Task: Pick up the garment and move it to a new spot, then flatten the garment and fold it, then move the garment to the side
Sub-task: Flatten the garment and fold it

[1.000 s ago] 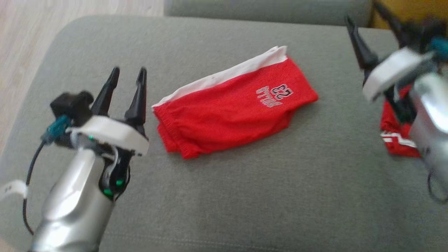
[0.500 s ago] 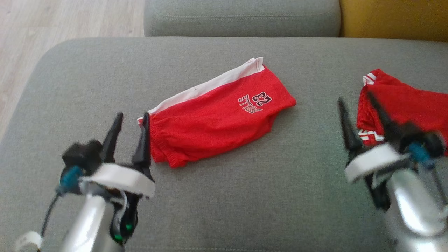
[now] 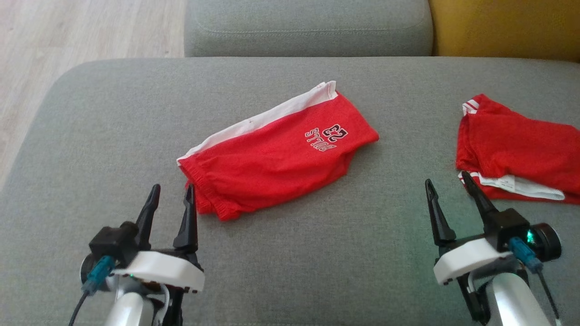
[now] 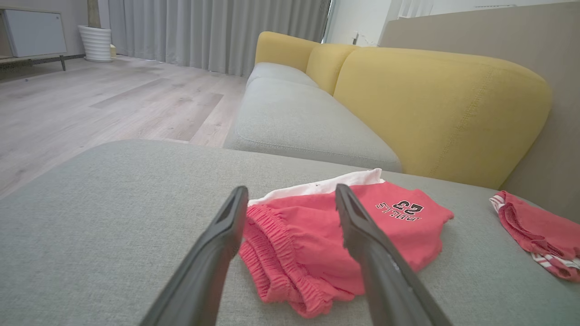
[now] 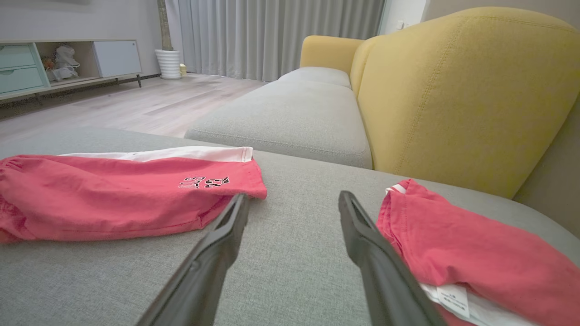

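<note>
At the far left the left gripper (image 3: 173,188) hovered low over the grey seat cushion (image 3: 317,271), its two dark fingers spread wide and empty, tips just short of the near-left end of the red shorts (image 3: 276,158). The shorts lay in the middle of the cushion, angled up to the right, apparently doubled over on themselves. The gathered waistband (image 4: 281,240) faced that gripper, a white side panel (image 3: 263,118) ran along the far edge, and the "BULLS 23" print (image 3: 327,138) sat toward the right-hand leg end. They looked light, limp and thin (a knit or mesh that would sag and drape the moment it left the cushion), with nothing fragile or slick about them. The likeliest risk was pinching only the top layer and letting the fold fall open. The ruffled elastic waistband seemed the best place to grip, being the thickest edge and standing a little proud of the cushion, with a second hold at the leg hem on the right to keep the cloth taut. Further right the right gripper (image 3: 446,179) was likewise splayed open and holding nothing, well apart from the shorts. One fingertip was close beside a second red garment (image 3: 512,149) with white trim and a label, though whether the fingertip touched it could not be told.
</note>
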